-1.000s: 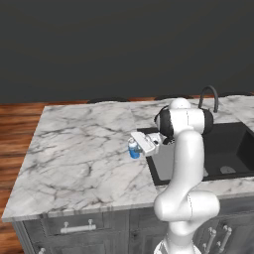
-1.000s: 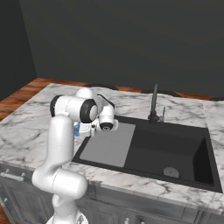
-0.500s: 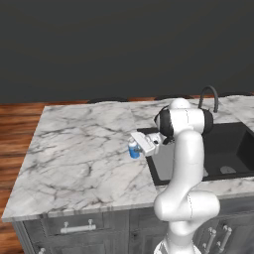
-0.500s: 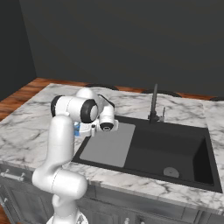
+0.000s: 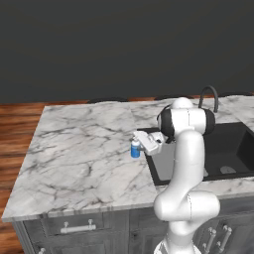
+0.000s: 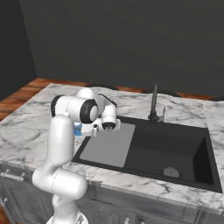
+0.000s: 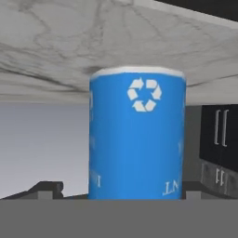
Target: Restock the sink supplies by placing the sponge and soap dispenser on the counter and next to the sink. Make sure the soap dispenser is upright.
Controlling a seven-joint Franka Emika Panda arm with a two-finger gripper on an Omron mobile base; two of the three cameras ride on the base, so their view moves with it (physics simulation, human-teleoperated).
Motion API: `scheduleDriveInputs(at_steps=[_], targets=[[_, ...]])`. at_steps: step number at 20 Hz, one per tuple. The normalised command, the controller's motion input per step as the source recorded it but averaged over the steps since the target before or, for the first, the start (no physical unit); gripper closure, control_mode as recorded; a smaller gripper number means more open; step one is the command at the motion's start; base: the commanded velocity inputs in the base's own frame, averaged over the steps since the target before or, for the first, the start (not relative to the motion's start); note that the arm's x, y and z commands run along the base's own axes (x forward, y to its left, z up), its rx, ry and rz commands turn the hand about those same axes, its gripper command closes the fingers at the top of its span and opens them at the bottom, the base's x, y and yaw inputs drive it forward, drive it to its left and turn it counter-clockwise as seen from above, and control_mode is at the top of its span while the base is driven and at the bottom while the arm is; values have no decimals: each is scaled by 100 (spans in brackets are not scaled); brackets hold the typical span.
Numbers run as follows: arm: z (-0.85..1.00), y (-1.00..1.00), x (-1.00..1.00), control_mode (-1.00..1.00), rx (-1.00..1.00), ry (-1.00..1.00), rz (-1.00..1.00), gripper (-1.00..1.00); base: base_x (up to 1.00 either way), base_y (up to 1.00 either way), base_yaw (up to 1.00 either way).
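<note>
White marble counter (image 5: 84, 158), dark wall behind; blue soap dispenser (image 5: 135, 148) upright beside black sink (image 6: 175, 148); gripper (image 5: 140, 145) fingers apparently spread, hard to confirm.

In front of me, a white marble counter (image 5: 84, 158) with grey veining tops dark grey cabinets (image 5: 99, 233). A small blue soap dispenser (image 5: 135, 148) stands upright on the marble, just beside the left rim of the black sink (image 6: 166, 148) recessed into the slab.

Gripper (image 5: 138, 144) horizontal, jaws apart
</note>
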Motion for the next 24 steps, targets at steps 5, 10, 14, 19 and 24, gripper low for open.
scheduleDriveInputs(at_steps=[5, 10, 14, 19, 24], targets=[[0, -10, 0, -100, 0, 0, 0, -100, 0, 0, 0], [4, -1, 0, -100, 0, 0, 0, -100, 0, 0, 0], [21, 0, 0, -100, 0, 0, 0, -100, 0, 0, 0], [50, 0, 0, -100, 0, 0, -1, -100, 0, 0, 0], [62, 0, 0, -100, -2, -1, -1, -100, 0, 0, 0]])
